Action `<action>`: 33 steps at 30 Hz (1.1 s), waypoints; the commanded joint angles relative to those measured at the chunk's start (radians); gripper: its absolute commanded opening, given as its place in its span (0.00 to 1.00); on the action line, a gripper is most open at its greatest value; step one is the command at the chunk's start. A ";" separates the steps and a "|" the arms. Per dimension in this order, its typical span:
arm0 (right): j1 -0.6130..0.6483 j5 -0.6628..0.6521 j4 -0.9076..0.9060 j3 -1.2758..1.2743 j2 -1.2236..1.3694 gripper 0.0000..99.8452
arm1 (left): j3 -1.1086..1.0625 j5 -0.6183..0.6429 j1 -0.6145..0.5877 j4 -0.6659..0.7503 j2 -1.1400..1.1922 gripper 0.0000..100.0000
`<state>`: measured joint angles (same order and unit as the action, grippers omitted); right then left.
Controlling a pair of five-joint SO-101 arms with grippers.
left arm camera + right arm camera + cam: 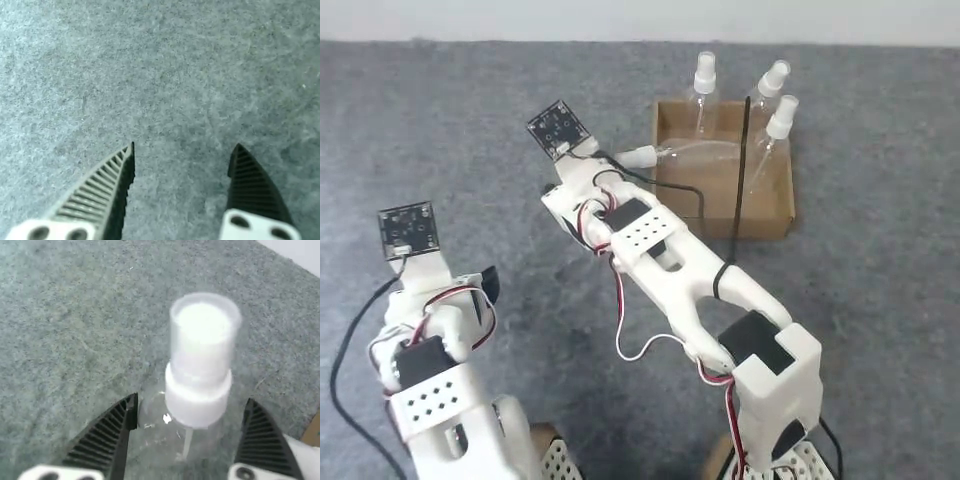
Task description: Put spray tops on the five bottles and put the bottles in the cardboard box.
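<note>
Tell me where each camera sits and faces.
High view: fixed above, behind the robot, looking down over left arm, right arm, cardboard box.
Left wrist view: on the left arm, facing the grey table; open jaws show.
Right wrist view: on the right arm, facing a spray bottle between open jaws.
Shared: high and right wrist views, the cardboard box.

1. The counter [880,300] wore a grey, matt, rough felt-like cloth.
2. The bottle [155,430] was clear glossy plastic, its spray top [200,365] smooth white plastic.
3. The cardboard box [765,225] looked matt brown.
4. The left end effector [182,152] showed ribbed black plastic fingers [107,185].
</note>
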<state>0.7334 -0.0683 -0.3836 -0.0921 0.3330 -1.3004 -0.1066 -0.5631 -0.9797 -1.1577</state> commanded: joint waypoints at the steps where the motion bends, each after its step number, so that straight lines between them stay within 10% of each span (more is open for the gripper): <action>1: -0.002 -0.012 -0.048 0.118 -0.012 0.27 | 0.005 0.006 0.000 0.021 -0.023 0.28; 18: -0.056 -0.029 -0.677 0.658 -0.140 0.27 | 0.005 0.006 0.000 0.021 -0.023 0.28; 33: -0.312 -0.747 -1.201 0.689 -0.226 0.27 | -0.005 0.006 0.000 0.023 -0.023 0.28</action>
<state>0.4496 -0.6605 -1.5251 0.5600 0.1765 -1.3126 -0.1066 -0.5662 -0.9797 -1.1577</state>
